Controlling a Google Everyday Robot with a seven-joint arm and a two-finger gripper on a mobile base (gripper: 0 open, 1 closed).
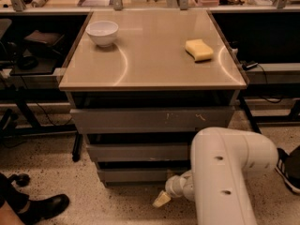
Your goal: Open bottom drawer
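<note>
Gripper (161,199) low, just beside bottom drawer (133,175) — near floor (117,205)

— Where is the gripper (162,199)?
— Low down by the floor, just under the right end of the bottom drawer (133,175).
— What sits on the table (154,71)?
— A white bowl (102,32) and a yellow sponge (198,49), well apart.

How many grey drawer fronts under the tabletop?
3, stacked: wide scratched grey metal top front, plain grey middle front, shortest grey bottom drawer. The gripper hangs near its right end.
</note>
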